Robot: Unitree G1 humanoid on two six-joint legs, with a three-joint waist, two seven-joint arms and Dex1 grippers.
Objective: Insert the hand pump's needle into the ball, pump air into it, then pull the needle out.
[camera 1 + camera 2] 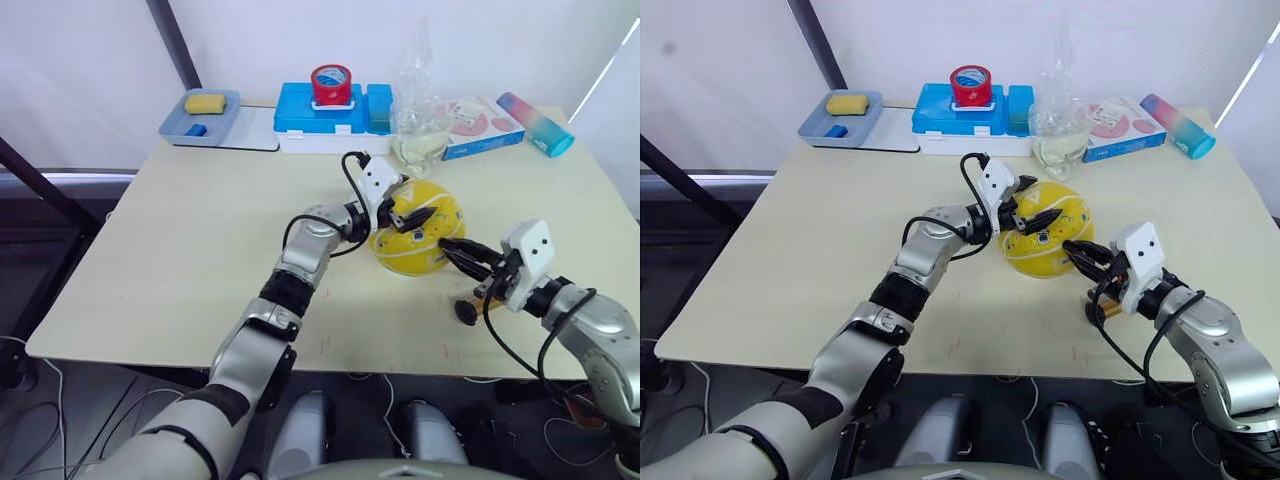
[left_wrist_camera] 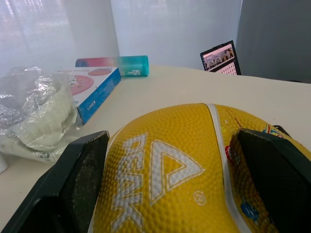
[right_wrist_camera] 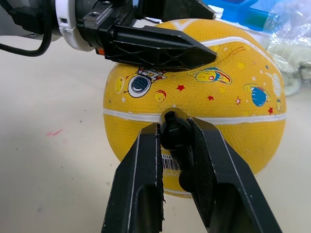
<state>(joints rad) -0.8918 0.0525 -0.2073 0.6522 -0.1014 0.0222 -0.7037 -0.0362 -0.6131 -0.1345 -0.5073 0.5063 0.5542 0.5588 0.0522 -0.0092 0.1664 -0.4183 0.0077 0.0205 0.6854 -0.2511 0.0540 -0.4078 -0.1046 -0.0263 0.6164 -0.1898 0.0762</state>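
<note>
1. Pinched narrow, my right gripper point(image 3: 174, 133) holds the small black fitting of the needle point(image 3: 175, 130) between its two fingers, right against the side of the ball point(image 3: 233, 111).
2. I cannot make out the metal tip itself; the fitting sits touching the white seam line of the ball, just above the white barcode label.
3. My left gripper point(image 1: 412, 215) is spread wide over the top of the ball, one finger point(image 2: 73, 187) on each side of the yellow skin, by the white printed lettering.
4. From my right wrist, one left finger lies flat across the ball's upper part, just above a small astronaut print.
5. That yellow ball rests on the table point(image 1: 200, 250) between my two grippers, looking round, with a slight dent near its top.
6. Behind my right gripper, close to my wrist, a short amber piece of the hand pump point(image 1: 487, 296) and a black end cap lie on the table; my arm's own thin black cable loops by my forearm.
7. Beyond the ball, away from me, stand a crumpled clear plastic bag point(image 1: 420, 130), a flat printed box point(image 1: 480, 125) and a pink-to-teal bottle point(image 1: 536, 123).
8. Farther to my left along the far edge are a blue case point(image 1: 300, 110) with a red tape roll point(image 1: 331, 84) on top, and a grey-blue tray point(image 1: 175, 125) holding a yellow sponge point(image 1: 204, 103).
</note>
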